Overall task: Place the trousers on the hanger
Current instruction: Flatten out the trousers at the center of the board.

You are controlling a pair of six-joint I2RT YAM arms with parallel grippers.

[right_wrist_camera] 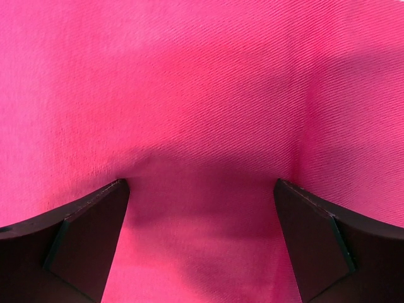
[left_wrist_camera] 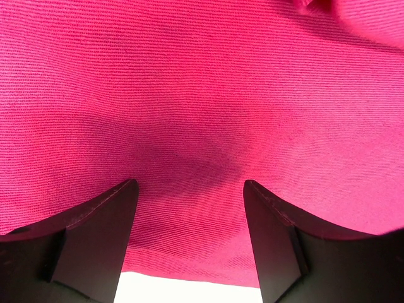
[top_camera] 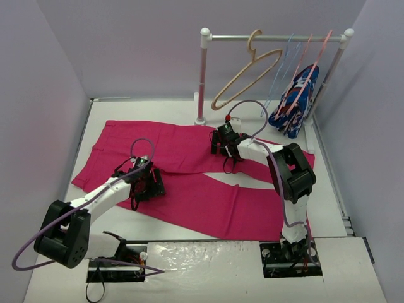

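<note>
The magenta-pink trousers (top_camera: 189, 170) lie flat across the white table, legs spread left to right. The beige wooden hanger (top_camera: 247, 74) hangs by its hook on the rail at the back. My left gripper (top_camera: 144, 188) is open, pressed down on the trousers' left part; in the left wrist view the cloth (left_wrist_camera: 202, 113) fills the frame between the fingers (left_wrist_camera: 95, 240), near its hem. My right gripper (top_camera: 222, 149) is open, down on the trousers' upper middle; the right wrist view shows only cloth (right_wrist_camera: 202, 126) between the fingers (right_wrist_camera: 315, 246).
A white clothes rail (top_camera: 271, 38) stands at the back right, holding a thin blue wire hanger (top_camera: 281, 69), salmon-pink hangers (top_camera: 309, 63) and a blue patterned garment (top_camera: 297, 98). Grey walls close in on left, back and right. The table's white edge (left_wrist_camera: 189, 290) shows below the hem.
</note>
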